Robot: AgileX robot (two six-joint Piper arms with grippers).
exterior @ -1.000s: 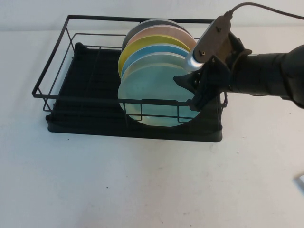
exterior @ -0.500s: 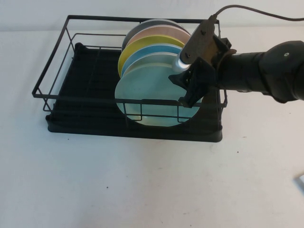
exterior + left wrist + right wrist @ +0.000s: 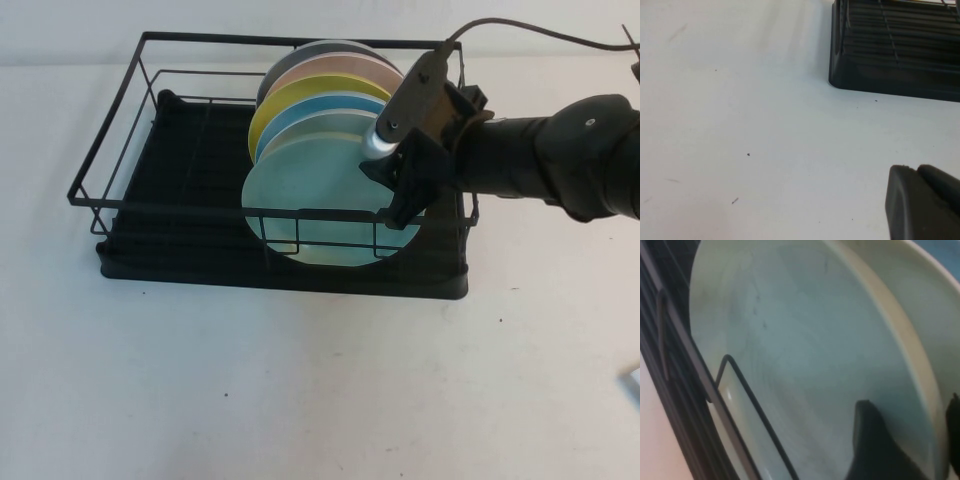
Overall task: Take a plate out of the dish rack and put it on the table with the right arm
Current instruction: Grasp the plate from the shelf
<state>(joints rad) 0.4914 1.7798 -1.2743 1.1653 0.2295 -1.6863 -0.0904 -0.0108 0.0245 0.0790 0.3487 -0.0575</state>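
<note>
So the right arm (image 3: 540, 160) reaches in from the right side over the rack (image 3: 270, 170), and the right pincer (image 3: 400, 195) is down at the right edge of the front plate (image 3: 310, 200). From the right wrist view, the two fingers (image 3: 875, 450) are spread a little with the plate's rim sitting between them, one finger on the plate's face and the other behind the rim. Can't tell if they're actually squeezing it, though.

The plate is the mint one, frontmost in the stack, standing on edge inside the right half of the rack and leaning against the front wire. Behind it are a whitish plate (image 3: 335, 125), a blue one (image 3: 300, 112), a yellow one (image 3: 275, 105), a pink one (image 3: 330, 68) and a dark one (image 3: 290, 55) at the back.

The rack sits on the white worktop (image 3: 300, 380).

The left pincer (image 3: 922, 202) only shows as a dark corner in the left wrist view, well above the bare worktop away from the rack's tray. It's closed.
</note>
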